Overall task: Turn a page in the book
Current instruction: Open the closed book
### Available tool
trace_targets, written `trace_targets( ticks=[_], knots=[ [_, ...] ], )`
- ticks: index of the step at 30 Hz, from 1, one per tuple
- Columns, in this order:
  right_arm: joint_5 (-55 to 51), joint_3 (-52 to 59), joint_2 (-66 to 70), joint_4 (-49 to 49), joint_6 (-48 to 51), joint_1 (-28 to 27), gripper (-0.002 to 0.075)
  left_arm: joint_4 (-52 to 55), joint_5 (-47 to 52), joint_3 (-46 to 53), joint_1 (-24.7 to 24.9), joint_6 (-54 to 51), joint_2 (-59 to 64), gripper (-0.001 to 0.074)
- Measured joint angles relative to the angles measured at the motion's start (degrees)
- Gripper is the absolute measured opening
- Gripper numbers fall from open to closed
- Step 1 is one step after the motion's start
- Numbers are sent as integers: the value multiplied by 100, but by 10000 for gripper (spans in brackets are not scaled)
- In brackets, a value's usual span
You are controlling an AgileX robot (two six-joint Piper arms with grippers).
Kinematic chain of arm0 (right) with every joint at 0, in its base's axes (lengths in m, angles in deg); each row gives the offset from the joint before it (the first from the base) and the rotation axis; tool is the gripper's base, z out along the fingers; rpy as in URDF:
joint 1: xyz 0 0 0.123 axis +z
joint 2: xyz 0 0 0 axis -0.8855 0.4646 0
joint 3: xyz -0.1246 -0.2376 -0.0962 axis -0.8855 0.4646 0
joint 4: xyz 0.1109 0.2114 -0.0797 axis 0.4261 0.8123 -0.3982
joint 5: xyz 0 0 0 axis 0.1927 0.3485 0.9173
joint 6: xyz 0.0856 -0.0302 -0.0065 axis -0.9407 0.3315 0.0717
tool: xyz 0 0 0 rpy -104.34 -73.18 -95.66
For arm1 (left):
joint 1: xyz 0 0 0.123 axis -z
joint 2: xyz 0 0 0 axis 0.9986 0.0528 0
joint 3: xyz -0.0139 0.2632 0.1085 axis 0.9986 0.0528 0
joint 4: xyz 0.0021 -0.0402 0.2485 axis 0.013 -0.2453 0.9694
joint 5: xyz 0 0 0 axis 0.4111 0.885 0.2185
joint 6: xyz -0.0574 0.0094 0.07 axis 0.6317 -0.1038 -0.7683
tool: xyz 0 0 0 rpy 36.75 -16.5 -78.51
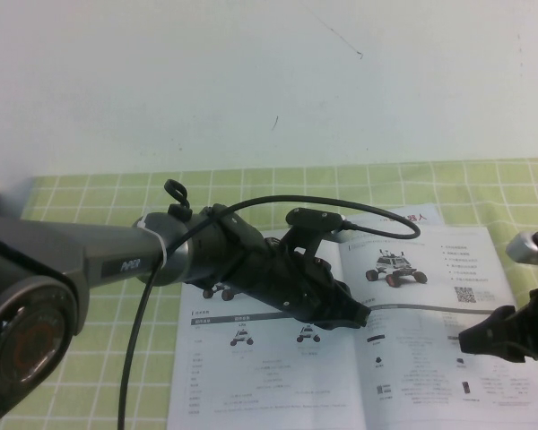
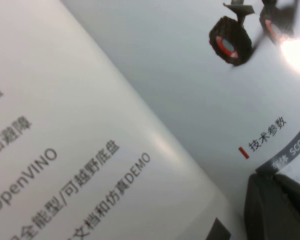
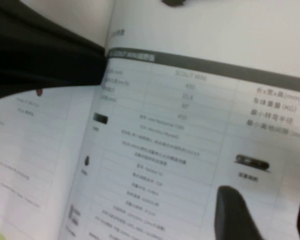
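The table (image 1: 90, 193) is viewed from above and behind the arms; the open book (image 1: 412, 358) is seen very closely by both wrist cameras, and shared by all three.

Book (image 1: 403, 358): lies open on tabletop (image 1: 99, 193). Left tool (image 1: 354, 315): over the book's middle fold. Right tool (image 1: 475, 342): above the book's right page edge.

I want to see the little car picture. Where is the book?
In the high view the book lies open on the green checked cloth, centre-right, under the left gripper at its fold, with the right gripper at its right edge.
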Motion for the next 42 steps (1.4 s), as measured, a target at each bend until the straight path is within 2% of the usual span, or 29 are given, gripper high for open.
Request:
trace_targets(
  ticks=[2, 5, 8, 11, 13, 20, 23, 25, 32, 38, 40, 42],
  knots=[
    [-213, 0, -36, 86, 98, -56, 267, 0, 0, 0, 0, 0, 0, -4],
    [-708, 11, -277, 190, 320, -227, 202, 0, 0, 0, 0, 0, 0, -4],
    [-1081, 11, -797, 143, 424, -377, 89, 0, 0, 0, 0, 0, 0, -4],
    [-1103, 19, -1534, -381, 210, -407, 26, 0, 0, 0, 0, 0, 0, -4],
    [-980, 34, -2183, -1340, -500, -326, 9, 0, 0, 0, 0, 0, 0, -4],
    [-1030, 48, -3865, -5406, -4047, 336, -1, 0, -11, 0, 0, 0, 9, -4],
    [-1225, 119, -4211, -6615, -5320, 644, -1, 0, -12, 0, 0, -25, 9, -4],
    [-1253, 274, -4247, -7108, -5814, 780, -1, -52, -12, 0, 0, -45, 9, -4],
    [-524, 640, -3835, -7844, -6249, 900, -2, -138, -12, 0, 0, -149, 13, -4],
    [860, 616, -3188, -7590, -6668, 900, 2, -168, -1, 0, 0, -187, 22, -4],
    [985, 581, -2896, -7356, -6718, 900, 39, -177, -1, 0, 0, -187, 22, -4],
    [1062, 557, -2549, -7056, -6669, 900, 137, -177, -1, 0, 0, -187, 22, -4]
  ],
)
